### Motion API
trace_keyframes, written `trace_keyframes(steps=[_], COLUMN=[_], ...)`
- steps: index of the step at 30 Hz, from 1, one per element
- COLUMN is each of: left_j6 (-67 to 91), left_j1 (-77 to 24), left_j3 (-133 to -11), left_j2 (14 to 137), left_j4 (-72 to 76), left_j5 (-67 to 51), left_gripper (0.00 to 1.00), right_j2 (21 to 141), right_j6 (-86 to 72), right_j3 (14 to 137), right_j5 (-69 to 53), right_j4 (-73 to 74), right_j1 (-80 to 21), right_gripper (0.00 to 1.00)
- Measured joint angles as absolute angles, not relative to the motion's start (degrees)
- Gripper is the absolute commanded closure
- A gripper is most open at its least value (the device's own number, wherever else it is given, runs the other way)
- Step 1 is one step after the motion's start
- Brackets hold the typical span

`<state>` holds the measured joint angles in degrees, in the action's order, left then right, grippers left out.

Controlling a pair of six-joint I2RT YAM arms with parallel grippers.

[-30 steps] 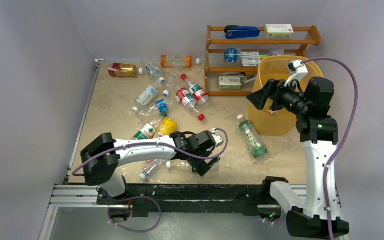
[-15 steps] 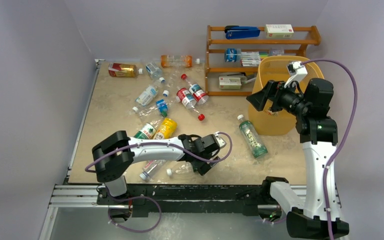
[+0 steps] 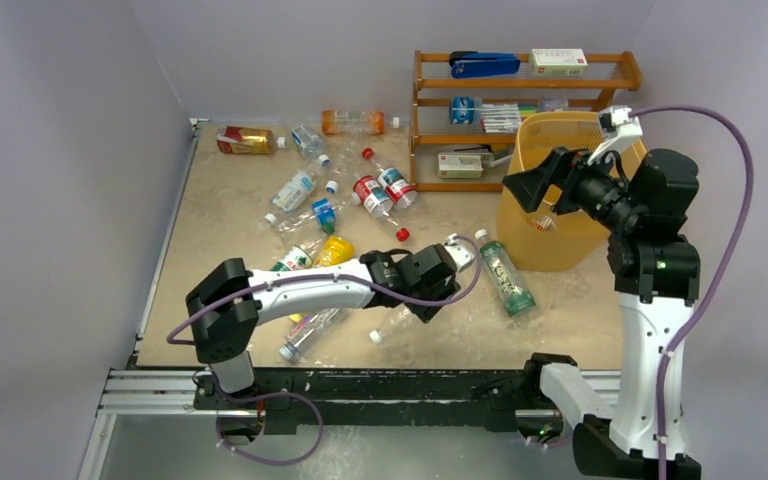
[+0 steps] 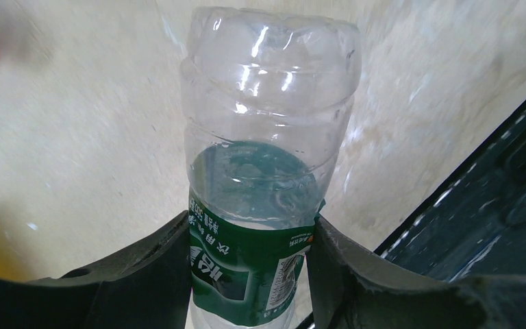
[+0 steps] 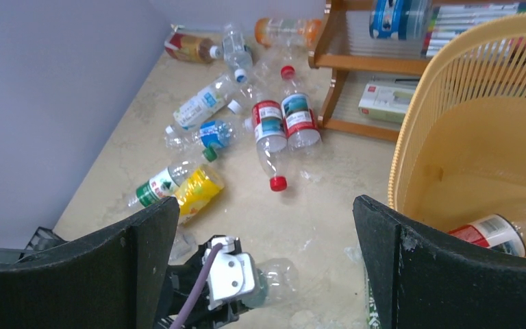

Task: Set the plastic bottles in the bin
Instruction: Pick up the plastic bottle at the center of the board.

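Note:
My left gripper is shut on a clear plastic bottle with a green label, its fingers pressing the label from both sides. From above, that gripper sits low at the table's near middle, and the bottle's white-capped end sticks out toward the front edge. My right gripper is open and empty, raised beside the left rim of the yellow-orange bin. A red-labelled bottle lies inside the bin. Several more bottles lie scattered over the table, including a green-labelled one next to the bin.
A wooden shelf rack with a blue stapler, boxes and pens stands behind the bin. Two red-labelled bottles, a yellow one, an amber one and an orange one lie left of centre. A black rail runs along the front.
My left gripper has closed on the green-labelled bottle and carried it to the right, toward the bin. My right arm has shifted slightly right and up, still open.

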<state>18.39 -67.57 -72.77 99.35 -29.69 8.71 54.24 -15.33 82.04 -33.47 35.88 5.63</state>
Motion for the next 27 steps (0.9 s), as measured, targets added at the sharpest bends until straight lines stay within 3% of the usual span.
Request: trace_keyframes(steps=[15,27], left_j6=[17.8,26.04], left_j1=[-58.52,-54.96], left_j3=[-104.62,-105.47], left_j2=[101.49,102.37], left_j4=[-25.56,-3.64], left_j5=[3.44,-0.1], left_gripper=[0.48,0.5], right_j2=[51.2,48.73], right_j6=[-20.32,-23.55], right_j3=[100.12,107.48], right_j5=[-26.22,-25.15], right_j4=[41.78,43.11], right_j1=[5.63,5.63], right_gripper=[0.01,0.01])
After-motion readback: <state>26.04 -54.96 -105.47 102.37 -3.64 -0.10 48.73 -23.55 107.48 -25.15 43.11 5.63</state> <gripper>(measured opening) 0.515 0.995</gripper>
